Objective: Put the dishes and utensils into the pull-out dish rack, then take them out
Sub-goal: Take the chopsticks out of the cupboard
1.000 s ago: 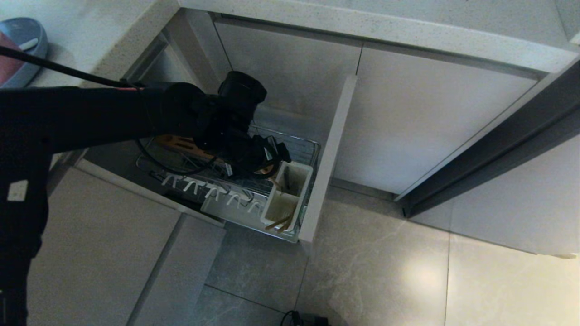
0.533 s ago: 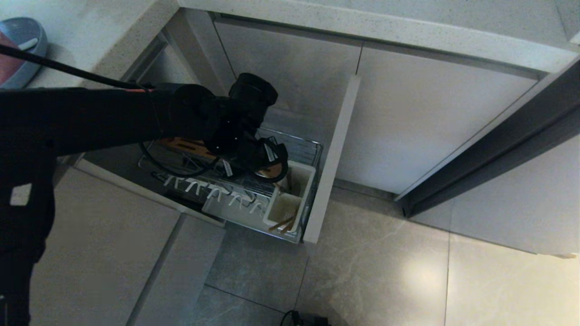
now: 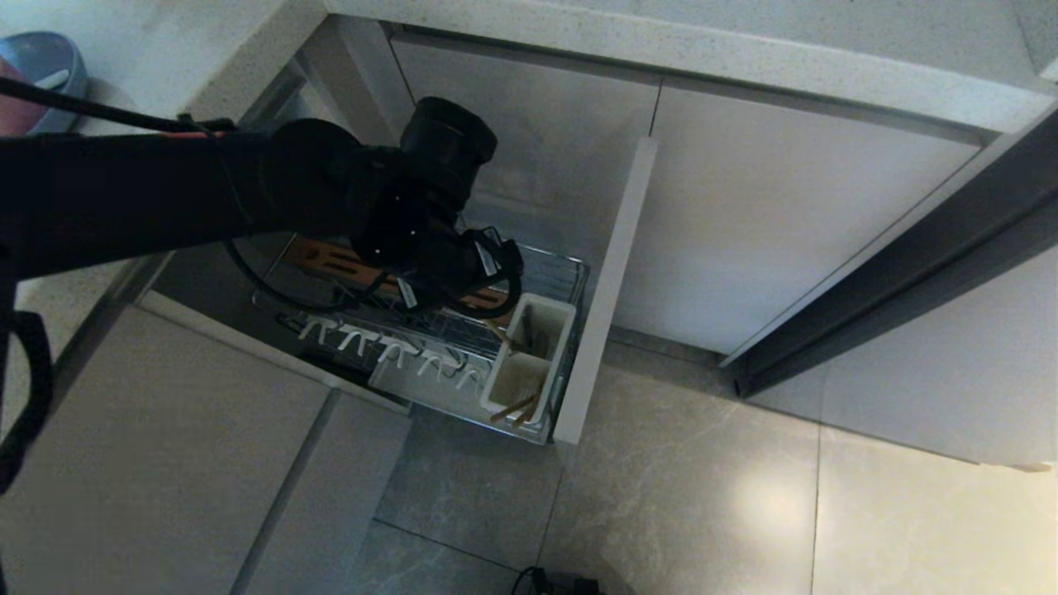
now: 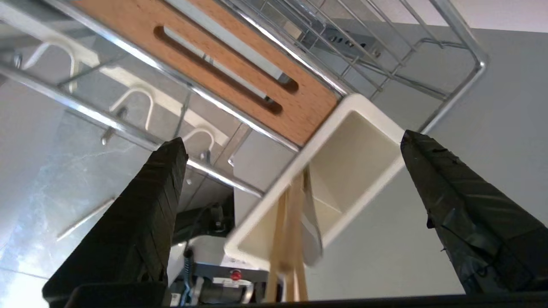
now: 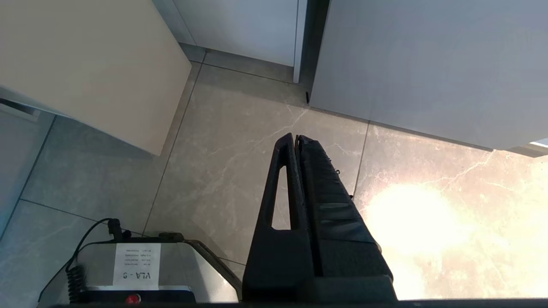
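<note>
The pull-out dish rack [image 3: 552,263] stands drawn out of the cabinet, with its wooden strip [image 4: 205,55], white pegs [image 3: 388,347] and white caddy [image 3: 529,355]. Chopsticks [image 4: 286,239] stand in the caddy [image 4: 355,158], and in the head view the chopsticks [image 3: 517,406] poke out at its near end. My left gripper [image 4: 291,137] hovers open just above the caddy, holding nothing, with the chopstick tops below its fingers. The blue plate [image 3: 45,54] and pink bowl [image 3: 10,103] sit on the counter at far left. My right gripper [image 5: 295,137] hangs shut over the floor.
The rack's beige front panel [image 3: 607,281] stands upright right of the caddy. Closed cabinet doors [image 3: 744,223] lie behind it. A pale flat utensil [image 4: 310,231] leans in the caddy beside the chopsticks. My own base [image 5: 141,273] is on the tiled floor below.
My left wrist has risen and drawn back a little from over the caddy. The gripper stays open and the chopsticks stay in the caddy.
</note>
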Robot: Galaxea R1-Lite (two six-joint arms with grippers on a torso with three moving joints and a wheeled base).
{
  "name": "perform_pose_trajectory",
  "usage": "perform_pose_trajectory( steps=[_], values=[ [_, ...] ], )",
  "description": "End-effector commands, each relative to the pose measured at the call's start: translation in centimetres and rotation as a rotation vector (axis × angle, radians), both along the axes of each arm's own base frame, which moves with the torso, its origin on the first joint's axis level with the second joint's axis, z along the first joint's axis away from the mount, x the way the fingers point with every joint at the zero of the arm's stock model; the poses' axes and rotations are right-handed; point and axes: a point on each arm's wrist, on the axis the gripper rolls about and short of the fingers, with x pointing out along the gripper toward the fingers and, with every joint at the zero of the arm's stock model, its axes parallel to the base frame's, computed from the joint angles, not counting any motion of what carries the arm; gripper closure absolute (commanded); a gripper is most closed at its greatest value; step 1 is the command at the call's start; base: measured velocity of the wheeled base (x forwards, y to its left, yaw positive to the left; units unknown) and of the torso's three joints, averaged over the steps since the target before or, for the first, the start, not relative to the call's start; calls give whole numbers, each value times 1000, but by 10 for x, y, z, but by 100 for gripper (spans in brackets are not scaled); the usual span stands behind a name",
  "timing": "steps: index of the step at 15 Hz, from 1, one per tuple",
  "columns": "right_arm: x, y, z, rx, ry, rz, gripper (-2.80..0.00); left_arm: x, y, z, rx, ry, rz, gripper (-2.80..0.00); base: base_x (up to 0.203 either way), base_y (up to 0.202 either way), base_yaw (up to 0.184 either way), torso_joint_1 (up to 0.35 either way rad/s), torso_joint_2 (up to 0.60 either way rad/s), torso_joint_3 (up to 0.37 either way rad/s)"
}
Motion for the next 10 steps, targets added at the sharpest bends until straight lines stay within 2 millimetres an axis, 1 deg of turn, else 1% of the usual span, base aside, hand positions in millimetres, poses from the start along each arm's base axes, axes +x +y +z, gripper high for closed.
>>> perform_pose_trajectory(
  steps=[1, 4, 6, 8, 10],
  values=[
    [0, 0, 0, 1, -1, 0, 0, -6, -7, -3, -16, 18, 12, -280, 0, 0, 0, 0, 0, 0],
    [0, 0, 0, 0, -1, 0, 0, -7, -22, -13, -13, 28, 40, -280, 0, 0, 0, 0, 0, 0],
    [0, 0, 0, 0, -1, 0, 0, -6, -28, -20, -20, 35, 59, -280, 0, 0, 0, 0, 0, 0],
    [0, 0, 0, 1, -1, 0, 0, 2, -33, -32, -3, 40, 76, -280, 0, 0, 0, 0, 0, 0],
    [0, 0, 0, 1, -1, 0, 0, 9, -34, -37, 0, 18, 103, -280, 0, 0, 0, 0, 0, 0]
  ],
)
